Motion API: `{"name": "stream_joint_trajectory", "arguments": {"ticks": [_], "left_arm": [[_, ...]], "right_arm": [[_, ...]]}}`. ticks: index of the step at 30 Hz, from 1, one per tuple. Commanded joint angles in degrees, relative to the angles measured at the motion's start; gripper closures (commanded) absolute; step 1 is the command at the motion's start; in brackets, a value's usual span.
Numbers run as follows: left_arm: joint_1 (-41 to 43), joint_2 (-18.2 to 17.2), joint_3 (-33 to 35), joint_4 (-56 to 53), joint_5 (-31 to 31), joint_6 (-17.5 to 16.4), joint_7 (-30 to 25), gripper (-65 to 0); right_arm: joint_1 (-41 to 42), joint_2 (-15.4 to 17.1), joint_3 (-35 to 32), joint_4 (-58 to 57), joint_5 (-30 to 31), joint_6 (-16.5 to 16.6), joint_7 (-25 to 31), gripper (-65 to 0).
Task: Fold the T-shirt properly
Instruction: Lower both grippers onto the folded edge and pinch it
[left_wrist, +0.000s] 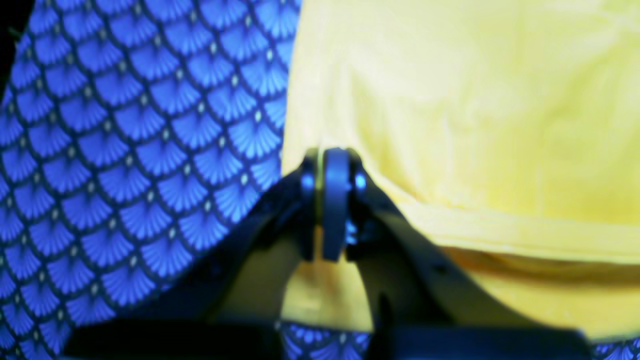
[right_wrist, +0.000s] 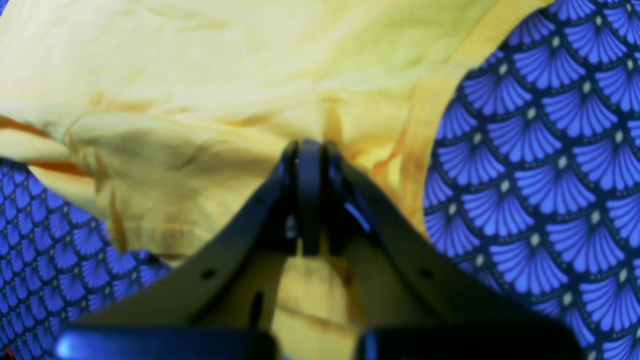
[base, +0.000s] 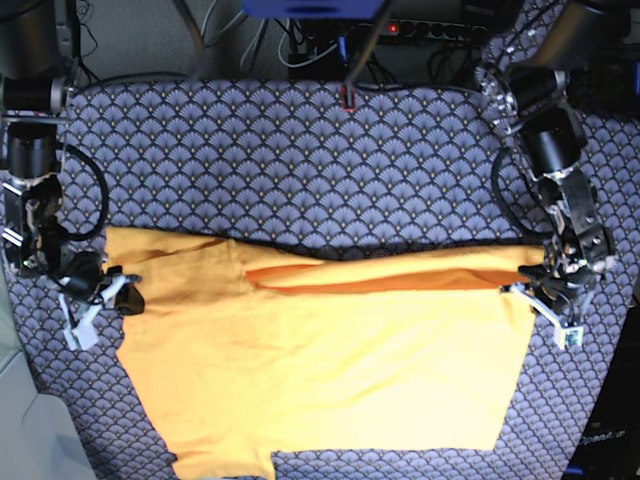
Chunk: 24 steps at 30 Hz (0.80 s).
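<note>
My left fingers (left_wrist: 330, 200) are pressed together, pinching the edge of the T-shirt (left_wrist: 475, 125). In the left wrist view a thin sliver of yellow cloth shows between the two dark pads, and more cloth hangs below them. To one side of the pinch, a hemmed edge of the shirt runs away as a thicker band with a shadowed fold beneath it.

My right fingers (right_wrist: 310, 195) are also pressed together, closed on bunched yellow fabric. The cloth around this grip is creased and rumpled, with darker orange lines in the folds and a wide hemmed band curving past the pads.

From the base view, the T-shirt (base: 320, 370) lies spread across the counter (base: 300, 160), plain yellow-orange with no print or label that I can see. My right fingers (base: 118, 290) hold it at that view's left edge, near a sleeve; my left fingers (base: 540, 290) hold it at that view's right edge. Between the two grips, a strip along the shirt's far edge is folded over, showing a darker orange band. The near part of the shirt runs out of the picture.

The counter is covered with a blue cloth printed in a repeating fan or scallop pattern. At the bottom right corner of the base view sits faint lettering that appears to read "OpenArm" (base: 603, 437), too small to be sure.
</note>
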Motion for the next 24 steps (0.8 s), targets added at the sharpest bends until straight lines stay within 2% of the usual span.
{"name": "stream_joint_trajectory", "arguments": {"ticks": [1,15,24], "left_arm": [[-1.94,-0.89,0.10,1.04,-0.02,-0.02,-0.78,0.0],[-6.87,-2.13,0.63,0.60,-0.02,-0.02,-1.48,0.0],[-8.98,-3.36,12.50,0.69,-0.02,0.07,-1.57,0.0]], "right_arm": [[2.04,1.28,0.50,0.91,1.08,0.62,1.48,0.0],[3.98,1.89,0.15,0.83,1.00,0.62,1.83,0.0],[6.26,1.80,-0.21,0.56,0.82,0.62,1.39,0.0]]}}
